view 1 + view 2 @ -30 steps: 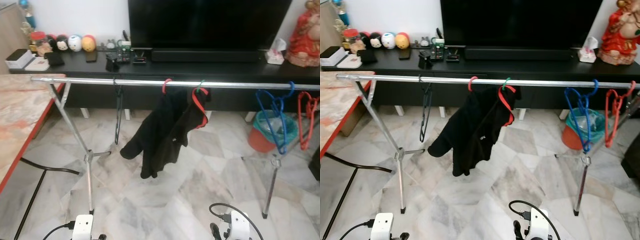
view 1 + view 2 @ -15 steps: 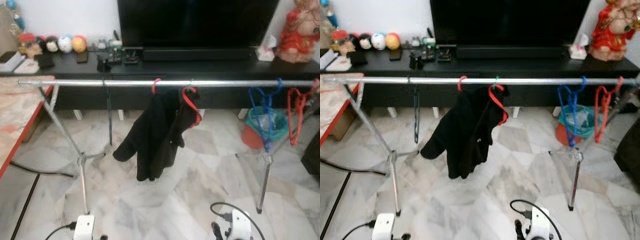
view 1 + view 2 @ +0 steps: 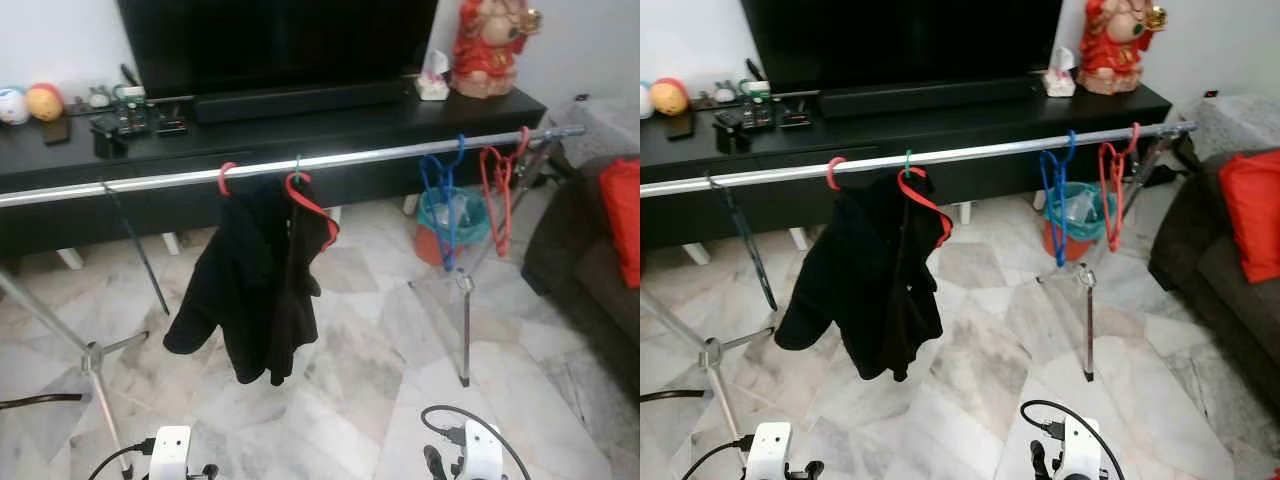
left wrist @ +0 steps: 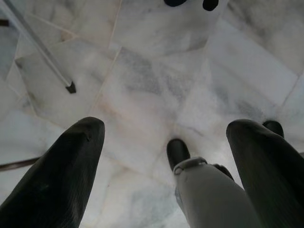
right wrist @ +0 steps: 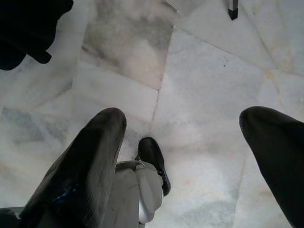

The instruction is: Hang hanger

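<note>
Red hanger (image 3: 497,190) on the rail (image 3: 300,163) — both grippers' jaws spread wide, empty, over marble floor (image 4: 156,76).

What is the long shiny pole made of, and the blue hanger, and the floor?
Rail: probably metal, silvery with bright glints.
Blue hanger: looks like plastic or plastic-coated wire, thin with even colour; hard to tell.
Floor: polished marble-like tile, grey veins and visible joints.

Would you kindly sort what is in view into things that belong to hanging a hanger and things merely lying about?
Belongs to the job:
- rail
- blue hanger and red hanger, hooked on the rail
- dark hanger
- black garment on its red hanger
- left tool, open
- right tool, open

Just lying about:
- television
- black cabinet
- red figurine
- bin
- sofa
</note>
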Available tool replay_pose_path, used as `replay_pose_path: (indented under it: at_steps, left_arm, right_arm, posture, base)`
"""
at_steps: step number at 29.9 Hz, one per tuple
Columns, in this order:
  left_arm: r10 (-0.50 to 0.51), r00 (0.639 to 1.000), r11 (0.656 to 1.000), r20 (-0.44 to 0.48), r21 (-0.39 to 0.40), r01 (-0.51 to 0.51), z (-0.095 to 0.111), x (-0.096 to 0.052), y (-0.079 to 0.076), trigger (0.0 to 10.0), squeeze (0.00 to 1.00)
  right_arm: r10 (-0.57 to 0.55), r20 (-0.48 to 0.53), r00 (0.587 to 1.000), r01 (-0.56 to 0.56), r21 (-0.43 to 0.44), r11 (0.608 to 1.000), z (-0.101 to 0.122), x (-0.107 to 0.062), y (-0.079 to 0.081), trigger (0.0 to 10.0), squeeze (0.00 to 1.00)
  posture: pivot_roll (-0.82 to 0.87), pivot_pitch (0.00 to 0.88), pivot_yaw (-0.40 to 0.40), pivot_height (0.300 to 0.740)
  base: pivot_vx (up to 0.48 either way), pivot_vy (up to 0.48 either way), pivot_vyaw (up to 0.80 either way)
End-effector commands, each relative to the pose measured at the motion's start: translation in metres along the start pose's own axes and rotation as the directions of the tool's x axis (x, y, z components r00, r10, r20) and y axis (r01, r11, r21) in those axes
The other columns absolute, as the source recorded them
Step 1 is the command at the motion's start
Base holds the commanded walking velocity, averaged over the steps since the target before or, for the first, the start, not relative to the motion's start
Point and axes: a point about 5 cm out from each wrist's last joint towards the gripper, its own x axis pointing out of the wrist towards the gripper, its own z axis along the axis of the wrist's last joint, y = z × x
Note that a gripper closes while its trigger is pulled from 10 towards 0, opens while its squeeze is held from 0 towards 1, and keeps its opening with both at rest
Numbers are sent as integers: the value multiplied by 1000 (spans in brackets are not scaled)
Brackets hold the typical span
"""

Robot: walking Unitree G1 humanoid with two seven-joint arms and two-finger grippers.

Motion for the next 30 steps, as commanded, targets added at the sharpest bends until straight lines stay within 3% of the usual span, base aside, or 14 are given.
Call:
replay_pose_path:
  at_steps: [1,7,30]
  left_arm:
    - [0,1000,1000,-21,1,0,-6,-1,0,10000,0]
    - [-8,1000,1000,-18,11,8,-6,-1,-2,10000,0]
    - [-7,1000,1000,-6,2,7,-4,-1,-1,10000,0]
  right_arm:
    - [4,4,1000,-4,-9,1000,1,1,2,10000,0]
    - [4,7,1000,-4,-17,1000,2,1,3,10000,0]
    - [9,12,1000,-8,-15,1000,4,1,5,10000,0]
  posture:
    - [-41,0,-8,740]
    - [-41,0,-8,740]
    - [-41,0,-6,740]
  base:
    - [0,0,0]
    - [0,0,0]
    - [-246,0,0]
